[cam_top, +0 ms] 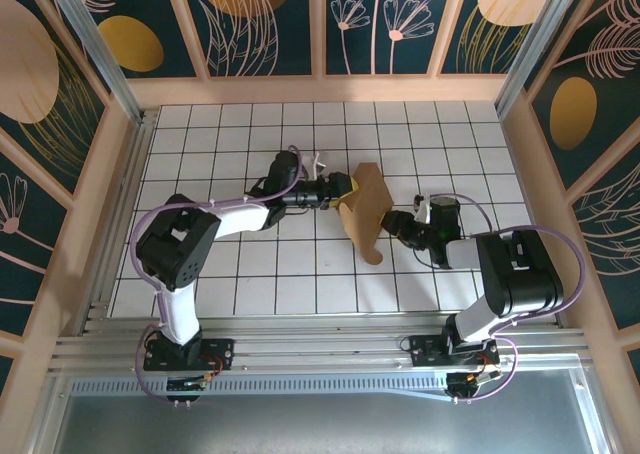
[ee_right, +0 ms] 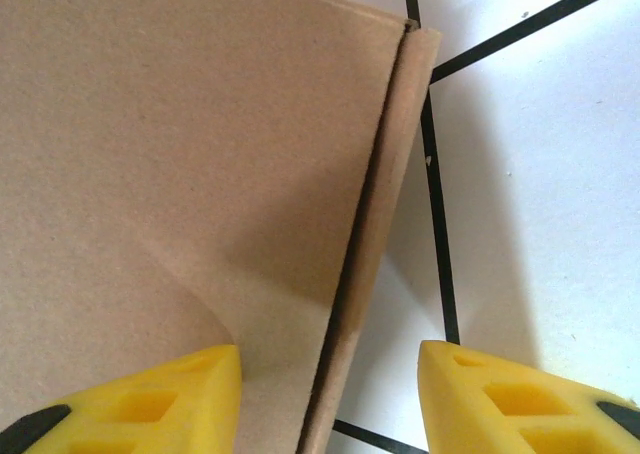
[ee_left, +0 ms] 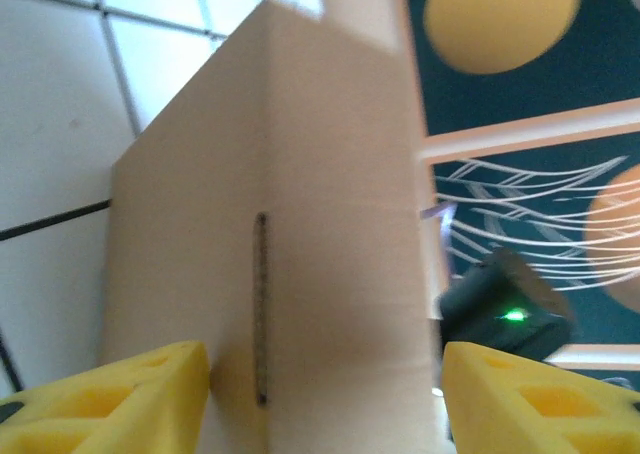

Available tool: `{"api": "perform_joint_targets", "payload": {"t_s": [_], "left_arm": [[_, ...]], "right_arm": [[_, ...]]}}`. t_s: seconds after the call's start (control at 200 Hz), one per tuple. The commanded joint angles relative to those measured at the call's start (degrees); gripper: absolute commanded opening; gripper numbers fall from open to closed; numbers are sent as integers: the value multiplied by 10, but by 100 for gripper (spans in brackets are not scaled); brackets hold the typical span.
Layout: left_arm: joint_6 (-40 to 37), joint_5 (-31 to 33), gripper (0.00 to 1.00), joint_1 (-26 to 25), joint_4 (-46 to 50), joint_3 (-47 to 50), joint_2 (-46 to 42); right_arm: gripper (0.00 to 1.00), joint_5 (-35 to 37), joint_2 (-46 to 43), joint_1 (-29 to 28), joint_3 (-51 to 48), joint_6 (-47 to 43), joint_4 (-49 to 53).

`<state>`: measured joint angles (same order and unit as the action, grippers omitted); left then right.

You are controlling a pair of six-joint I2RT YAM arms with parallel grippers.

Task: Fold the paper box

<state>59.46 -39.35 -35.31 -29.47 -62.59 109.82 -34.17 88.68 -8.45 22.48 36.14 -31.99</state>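
- Metal rail (cam_top: 320,352), near edge: carries both arm bases, left and right.
- Table (cam_top: 200,164): white tiles with dark grid lines, wooden rim.
- Right gripper (cam_top: 397,221), right of centre, pointing left at the box. On the right wrist view the right gripper (ee_right: 330,374) has its jaws apart. The box's folded edge lies between them, close to the left finger. The right finger (ee_right: 510,394) hangs over bare tile, apart from the cardboard. Nothing is held.
- The paper box (cam_top: 362,206), middle of the table, between the two grippers: plain brown cardboard, partly folded, panels raised and tilted. A rounded tab points to the near side. Right wrist view: the paper box (ee_right: 180,154) shows a doubled edge over a grid line.
- Left gripper (cam_top: 338,190), touching the box's left side. Left wrist view: left gripper (ee_left: 325,399) spread wide, a yellow finger (ee_left: 140,394) on each side. The creased, slotted paper box (ee_left: 300,174) fills the gap, but it is not clasped.
- Dark housing (ee_left: 505,309) with a green light, beyond the box.
- Far wall (cam_top: 260,14): teal panels, gold discs, pale leaf lines.
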Motion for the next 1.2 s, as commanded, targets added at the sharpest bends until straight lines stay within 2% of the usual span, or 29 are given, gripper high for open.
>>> {"api": "perform_joint_targets", "payload": {"t_s": [0.0, 0.1, 0.265, 0.516, 0.711, 0.851, 0.916, 1.061, 1.191], "left_arm": [[-144, 31, 63, -13, 203, -54, 26], [-196, 42, 64, -15, 260, -87, 31], [-216, 12, 71, -14, 248, -104, 21], [-264, -33, 73, -16, 226, -116, 6], [-212, -73, 82, -16, 151, -107, 13], [-197, -71, 87, -20, 152, -123, 13], [-216, -39, 87, -25, 214, -149, 20], [-321, 130, 85, -45, 455, -246, 63], [-346, 182, 82, -53, 507, -274, 86]], "right_arm": [[50, -12, 15, -5, -7, -10, 31], [49, -8, 13, -5, -7, -12, 36], [49, -5, 12, -5, -4, -15, 45], [47, 9, 7, -4, 5, -26, 68], [46, 8, 8, -6, 7, -26, 71], [45, 10, 6, -6, 8, -28, 76], [45, 11, 6, -5, 9, -30, 79], [45, 15, 2, -6, 12, -29, 84], [45, 19, 0, -7, 15, -34, 93]]}}
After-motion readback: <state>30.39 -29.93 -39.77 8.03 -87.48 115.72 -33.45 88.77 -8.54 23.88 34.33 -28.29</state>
